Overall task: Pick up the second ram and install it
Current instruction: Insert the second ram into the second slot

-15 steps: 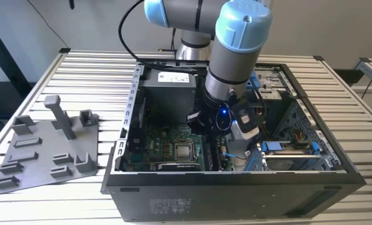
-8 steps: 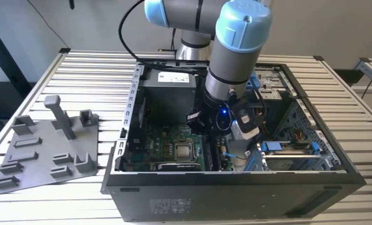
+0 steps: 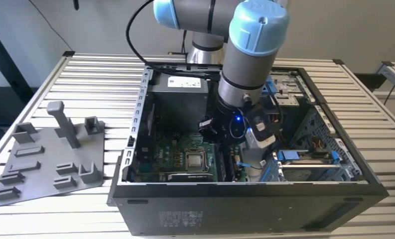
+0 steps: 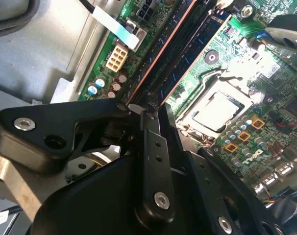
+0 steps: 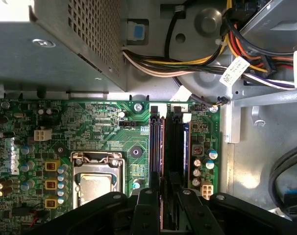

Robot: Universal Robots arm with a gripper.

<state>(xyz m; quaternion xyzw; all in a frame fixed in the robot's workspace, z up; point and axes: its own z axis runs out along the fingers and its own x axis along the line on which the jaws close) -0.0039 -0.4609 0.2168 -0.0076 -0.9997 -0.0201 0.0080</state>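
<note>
You see the claw [image 5: 160, 196] low inside the open computer case [image 3: 330, 199], its fingers [image 4: 151, 132] pressed together on the second ram [image 5: 156, 152], which stands on edge in the motherboard [image 5: 104, 132] slots beside the processor socket [image 5: 97, 181].

Pincer [image 4: 151, 110] downward, jaws nearly closed

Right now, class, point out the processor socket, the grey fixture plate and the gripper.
processor socket [image 5: 95, 180], first wrist view, on its metal lid.
grey fixture plate [image 3: 41, 164], exterior view, on its flat base.
gripper [image 4: 153, 110], second wrist view, between its fingertips.
</note>
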